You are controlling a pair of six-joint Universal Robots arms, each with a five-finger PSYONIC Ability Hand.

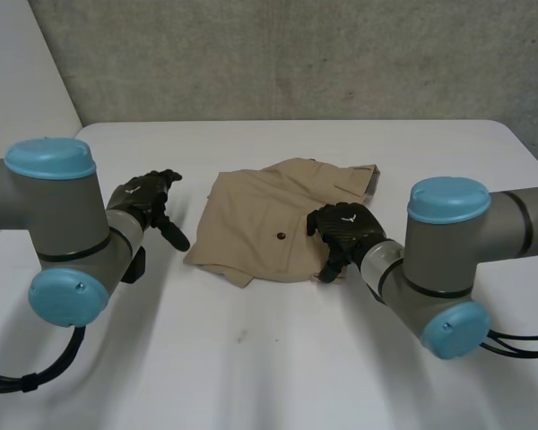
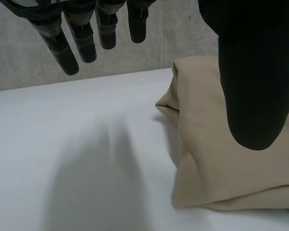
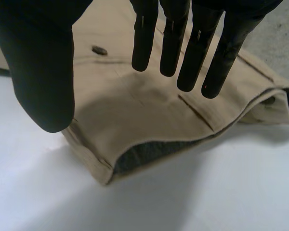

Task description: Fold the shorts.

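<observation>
The white table [image 1: 251, 358] stretched beneath both hands. On it, between the two hands, the tan shorts [image 1: 269, 224] lay folded into a rough square, with layered edges. The left hand [image 1: 148, 202] hung over bare table, apart from the shorts. Its fingers [image 2: 67, 48] were straight and spread away from the thumb, gripping nothing, and the shorts' folded edge [image 2: 216, 159] lay just beside the thumb. The right hand [image 1: 345, 228] hovered over the shorts' edge on its own side. Its fingers [image 3: 173, 43] were straight and released, with the cloth [image 3: 149, 110] under them. A small dark button [image 3: 99, 50] sat on the shorts between that hand's thumb and fingers.
</observation>
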